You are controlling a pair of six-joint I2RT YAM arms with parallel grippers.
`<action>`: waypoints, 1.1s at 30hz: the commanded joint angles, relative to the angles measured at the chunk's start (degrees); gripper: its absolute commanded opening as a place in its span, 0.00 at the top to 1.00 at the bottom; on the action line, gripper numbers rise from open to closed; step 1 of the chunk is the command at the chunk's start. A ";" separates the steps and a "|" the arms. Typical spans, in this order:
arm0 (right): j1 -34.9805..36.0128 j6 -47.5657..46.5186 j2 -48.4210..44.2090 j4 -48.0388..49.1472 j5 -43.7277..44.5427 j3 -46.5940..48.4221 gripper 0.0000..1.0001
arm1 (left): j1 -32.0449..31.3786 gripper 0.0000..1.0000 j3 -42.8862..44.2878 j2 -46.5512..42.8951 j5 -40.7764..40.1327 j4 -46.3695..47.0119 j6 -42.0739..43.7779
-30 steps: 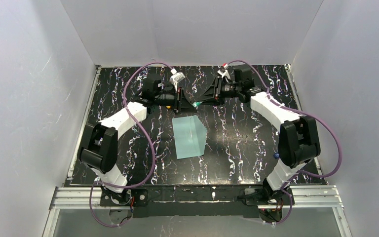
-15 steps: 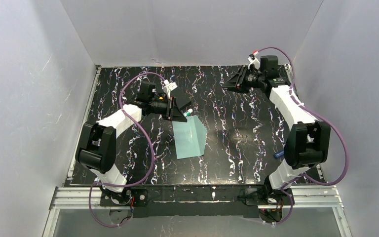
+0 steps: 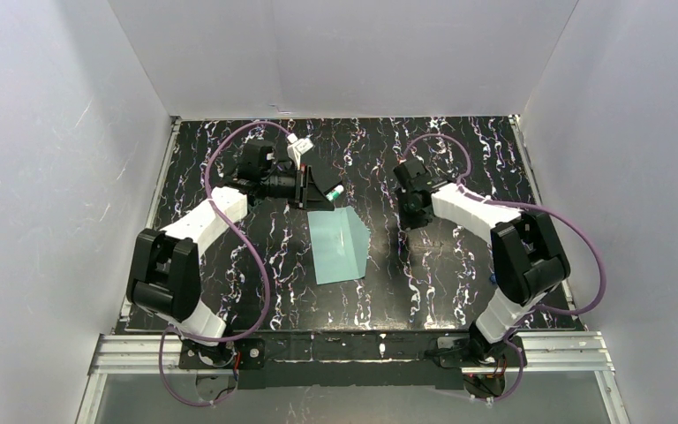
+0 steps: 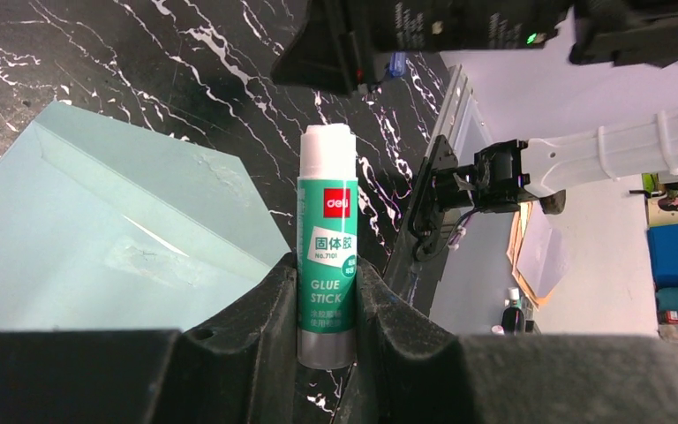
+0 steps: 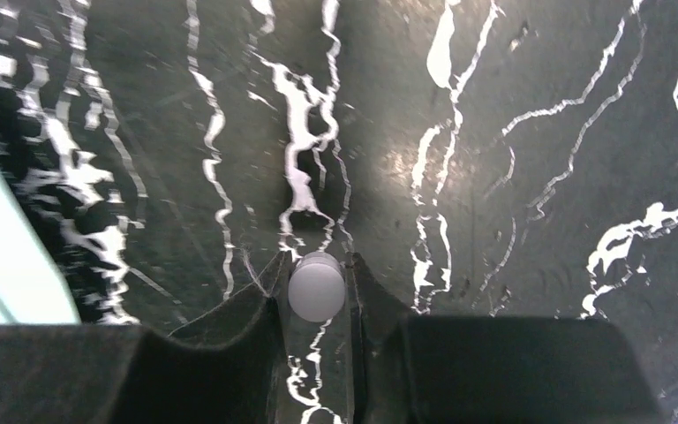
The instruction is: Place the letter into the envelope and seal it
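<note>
The pale teal envelope [image 3: 337, 247] lies flat mid-table, its pointed flap spread out to the right; it also shows in the left wrist view [image 4: 97, 230]. The letter is not in view. My left gripper [image 3: 328, 191] hovers just behind the envelope, shut on a green glue stick [image 4: 327, 256] whose white glue tip is bare. My right gripper [image 3: 411, 215] points down at the table to the right of the envelope, shut on a small white cap [image 5: 316, 287] that sits close to the surface.
The table [image 3: 441, 256] is black marble-patterned with raised side rails, and white walls enclose it on three sides. A small blue object [image 3: 493, 277] lies near the right arm's base. The envelope's edge shows at the left in the right wrist view [image 5: 0, 265].
The two grippers were together at the glue stick, then parted. The right arm swung to the back right corner, then came down right of the envelope. The left gripper shifted slightly left and to the front.
</note>
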 commanded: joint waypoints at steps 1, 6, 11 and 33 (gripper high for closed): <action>1.40 0.00 0.33 3.37 11.14 -2.89 0.90 | -0.16 1.00 0.35 -3.86 0.64 -0.41 -0.38; 2.95 -0.30 -1.86 12.33 12.39 -10.08 0.81 | -0.09 1.00 -0.35 -4.48 0.08 -0.76 -0.38; 3.04 0.46 -1.76 16.54 11.27 -13.19 0.77 | -0.13 1.00 -0.25 -4.50 -0.30 -1.57 -0.12; 3.57 7.31 -11.32 5.48 16.45 -5.35 0.31 | -0.10 1.00 2.18 -4.77 -4.02 -1.50 -2.16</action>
